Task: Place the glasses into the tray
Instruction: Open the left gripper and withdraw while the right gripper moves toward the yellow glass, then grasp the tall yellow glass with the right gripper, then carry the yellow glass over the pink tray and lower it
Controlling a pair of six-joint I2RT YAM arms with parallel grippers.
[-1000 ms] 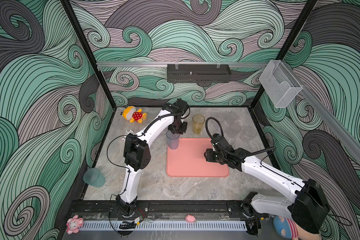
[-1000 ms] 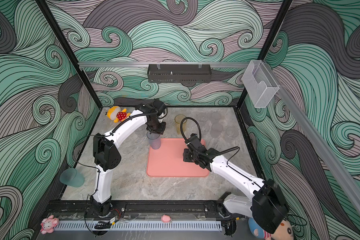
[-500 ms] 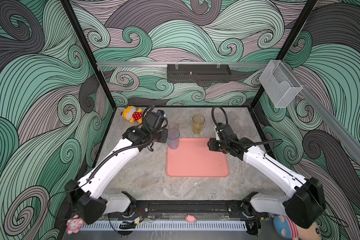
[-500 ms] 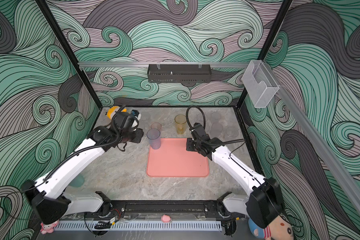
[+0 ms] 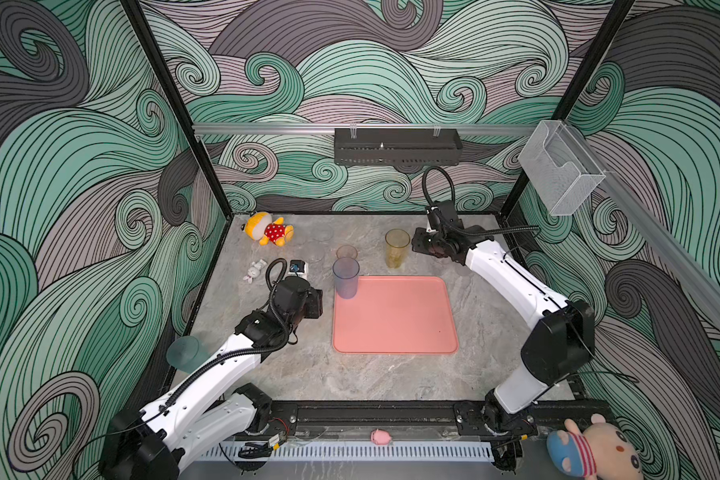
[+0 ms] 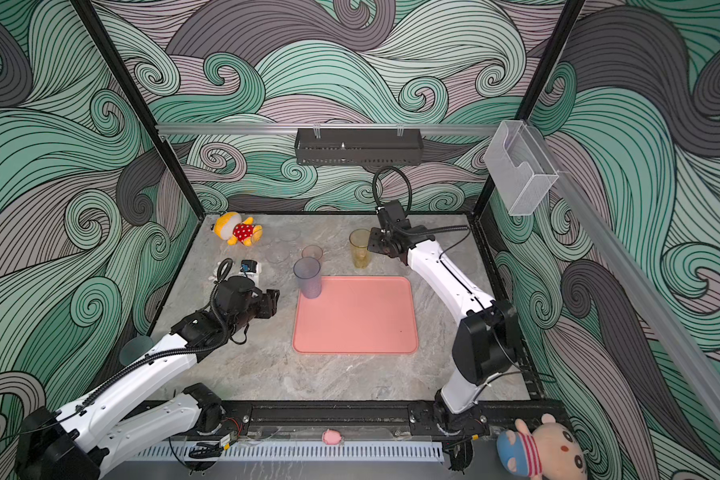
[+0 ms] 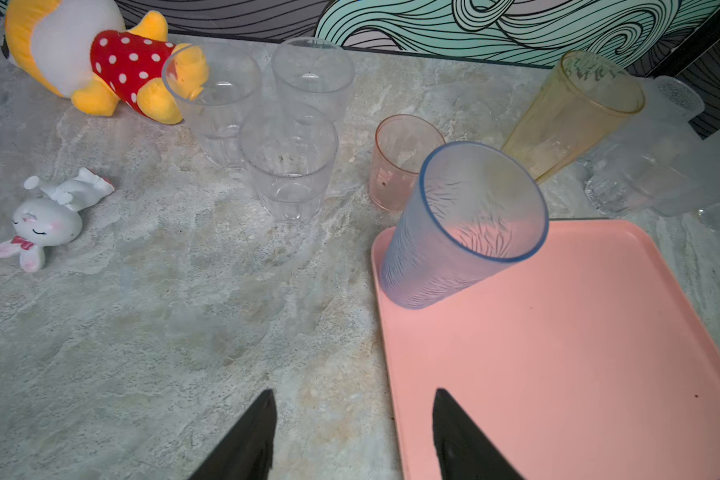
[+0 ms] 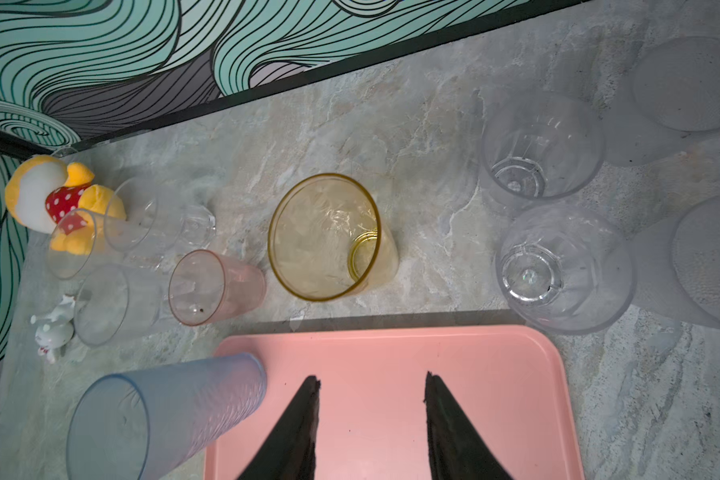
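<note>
Seeing my left end effector [image 7: 353, 392] spread empty beside the tray [image 7: 558, 353], blue glass [image 7: 454, 232] cornered to spare room; right end effector [image 8: 371, 377], also agape, faces the yellow glass [image 8: 329, 237]

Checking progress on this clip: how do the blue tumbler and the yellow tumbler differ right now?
The blue tumbler stands in the far-left corner of the tray; the yellow tumbler stands on the table beyond it. The blue tumbler is blue-grey, the yellow tumbler yellow-orange. Both are tall, upright, empty.
</note>
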